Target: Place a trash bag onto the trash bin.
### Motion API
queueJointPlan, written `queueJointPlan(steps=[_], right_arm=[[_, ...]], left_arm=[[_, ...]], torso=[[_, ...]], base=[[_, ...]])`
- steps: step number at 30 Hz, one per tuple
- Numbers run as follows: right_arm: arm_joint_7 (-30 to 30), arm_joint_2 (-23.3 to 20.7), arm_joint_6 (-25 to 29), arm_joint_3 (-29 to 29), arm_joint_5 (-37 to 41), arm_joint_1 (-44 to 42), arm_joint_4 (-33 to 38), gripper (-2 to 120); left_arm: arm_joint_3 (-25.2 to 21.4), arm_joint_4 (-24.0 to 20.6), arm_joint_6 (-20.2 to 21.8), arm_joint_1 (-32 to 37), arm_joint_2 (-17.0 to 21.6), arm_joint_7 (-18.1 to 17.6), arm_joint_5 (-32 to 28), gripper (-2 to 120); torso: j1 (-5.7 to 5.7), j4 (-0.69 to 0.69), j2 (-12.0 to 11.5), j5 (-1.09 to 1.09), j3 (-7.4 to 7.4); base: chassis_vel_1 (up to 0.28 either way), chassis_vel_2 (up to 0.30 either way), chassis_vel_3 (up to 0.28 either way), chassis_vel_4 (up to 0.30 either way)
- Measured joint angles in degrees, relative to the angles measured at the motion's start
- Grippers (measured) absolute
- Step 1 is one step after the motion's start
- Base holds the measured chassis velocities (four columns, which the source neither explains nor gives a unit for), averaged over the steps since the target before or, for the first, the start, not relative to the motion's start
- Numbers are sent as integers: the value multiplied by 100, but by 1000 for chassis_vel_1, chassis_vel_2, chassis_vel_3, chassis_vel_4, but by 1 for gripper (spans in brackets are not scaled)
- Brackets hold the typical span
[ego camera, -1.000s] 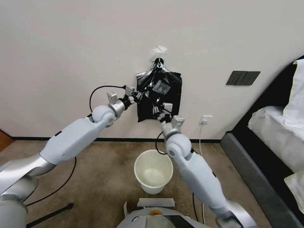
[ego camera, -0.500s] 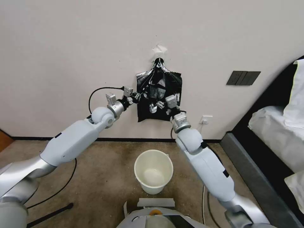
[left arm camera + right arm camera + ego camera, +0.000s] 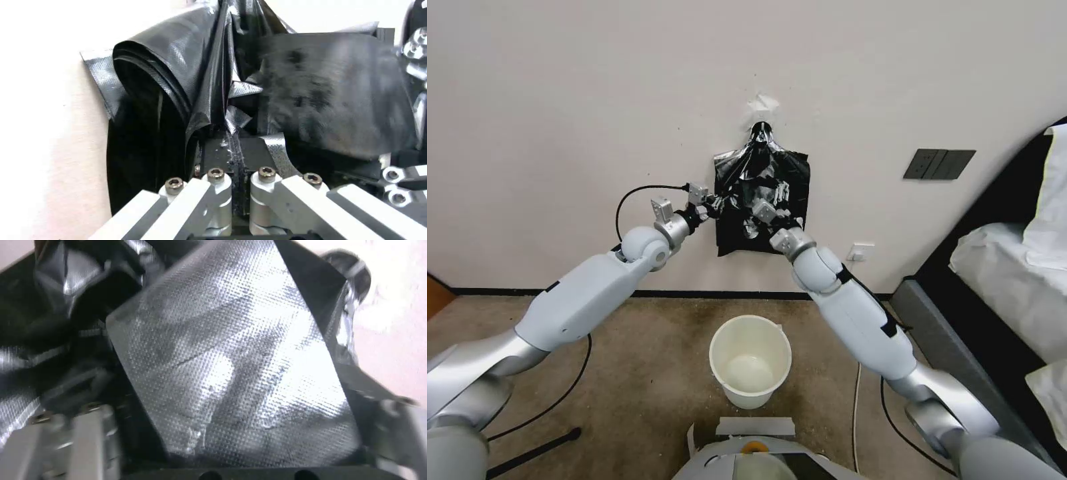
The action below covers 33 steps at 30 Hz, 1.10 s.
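Both arms reach up to the trash bag hanging on the wall above the trash bin: left gripper pinches its edge closed; right gripper is spread open against the plastic

left gripper | fingers pinched together on trash bag edge | wall beside

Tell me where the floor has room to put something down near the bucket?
Bare carpet lies left of the trash bin, between it and the black cable, and right of it toward the bed frame. Up at the wall it is crowded: left gripper and right gripper sit against the hanging bag.
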Motion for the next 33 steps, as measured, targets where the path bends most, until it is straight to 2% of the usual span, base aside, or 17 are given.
queueJointPlan(steps=[3,4,6,8,12,15,17,18,21,24,25,27,28,29,32,33], right_arm=[[26,1,1,14,42,-16,70,62],[59,4,1,15,95,-17,113,53],[74,5,0,16,123,-16,139,50],[112,20,-9,16,203,6,181,40],[150,37,-18,15,258,14,184,31],[209,44,-21,19,349,10,184,14],[209,44,-21,19,349,10,184,14],[236,43,-31,32,410,3,198,5],[269,30,-68,35,533,2,235,0],[456,-38,-373,-6,1245,41,442,0],[456,-38,-373,-6,1245,41,442,0],[631,-87,-599,-38,1783,94,609,0],[855,-150,-824,-67,2369,161,781,0],[855,-150,-824,-67,2369,161,781,0],[1387,-228,-1154,-106,3549,219,1088,0],[1387,-228,-1154,-106,3549,219,1088,0]], left_arm=[[0,2,0,1,4,0,0,0],[1,4,0,1,4,0,0,0],[3,6,0,1,4,0,0,0],[12,13,1,1,2,0,-1,0],[13,18,3,2,1,0,-1,0],[12,19,5,4,9,0,-3,0],[12,19,5,4,9,0,-3,0],[12,18,5,2,26,0,-4,0],[13,3,7,-3,40,0,-6,0],[13,-51,9,-2,56,0,-13,0],[13,-51,9,-2,56,0,-13,0],[-4,-92,11,16,72,0,-17,0],[-44,-123,15,47,84,0,-20,0],[-44,-123,15,47,84,0,-20,0],[-185,-157,20,158,86,-2,-22,0],[-185,-157,20,158,86,-2,-22,0]], torso=[[0,1,0,0,0],[0,2,0,0,0],[0,2,0,0,0],[0,2,0,0,0],[0,2,0,-1,0],[0,2,0,-1,0],[0,2,0,-1,0],[0,2,0,0,0],[0,2,0,-1,0],[0,1,0,0,0],[0,1,0,0,0],[0,1,0,-1,0],[0,2,0,-1,0],[0,2,0,-1,0],[0,2,0,-1,0],[0,2,0,-1,0]], base=[[0,0,0,0],[0,0,0,0],[0,0,0,0],[0,0,0,0],[0,0,0,0],[0,0,0,0],[0,0,0,0],[0,0,0,0],[0,0,0,0],[0,0,0,0],[0,0,0,0],[0,0,0,0],[0,0,0,0],[0,0,0,0],[0,0,0,0],[0,0,0,0]])
